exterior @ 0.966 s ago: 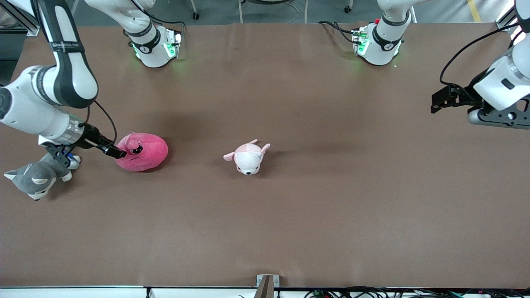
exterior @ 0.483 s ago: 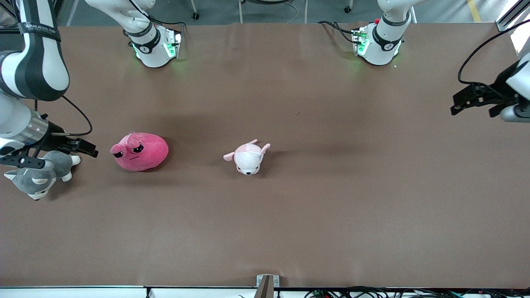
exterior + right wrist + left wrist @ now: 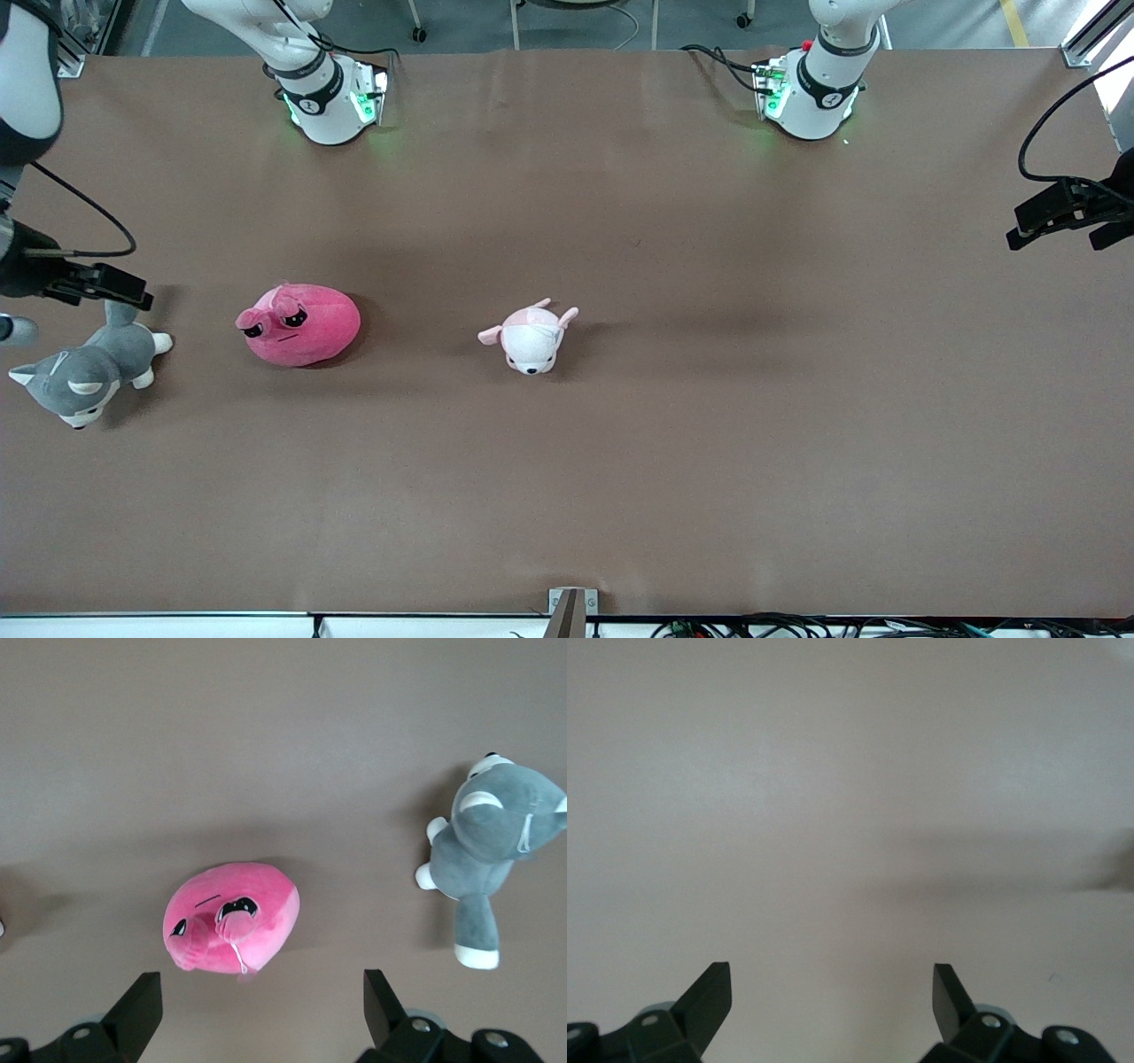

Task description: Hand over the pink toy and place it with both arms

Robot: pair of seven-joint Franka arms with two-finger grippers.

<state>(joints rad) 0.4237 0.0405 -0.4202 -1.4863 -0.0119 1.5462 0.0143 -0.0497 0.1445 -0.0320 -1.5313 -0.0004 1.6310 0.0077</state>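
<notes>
**Pink plush lies free on the table, both grippers empty at the table's ends**

Brown matte sheeting covers the long table (image 3: 620, 461), with the two white arm bases standing along its edge farthest from the front camera. On it lies the pink toy (image 3: 299, 324), a round hot-pink plush blob with dark scowling eyes and paler ear flaps; it sits toward the right arm's end of the table, touched by nothing. Beside it, closer still to that end and slightly nearer the front camera, lies a grey-and-white husky plush (image 3: 84, 374). A small white-and-pale-pink puppy plush (image 3: 530, 337) rests near the middle of the table, well apart from the pink toy.

The right gripper (image 3: 104, 285), black and two-fingered, hangs in the air over the husky plush at the table's edge. In the right wrist view its fingers (image 3: 137, 1014) stand wide apart with nothing between them, and the pink toy (image 3: 232, 917) and the husky plush (image 3: 492, 855) show below, both clear of the fingers.

The left gripper (image 3: 1050, 213) is up over the table's edge at the left arm's end. Its fingers (image 3: 709, 997) are likewise spread wide and hold nothing; only bare table surface shows beneath them.
</notes>
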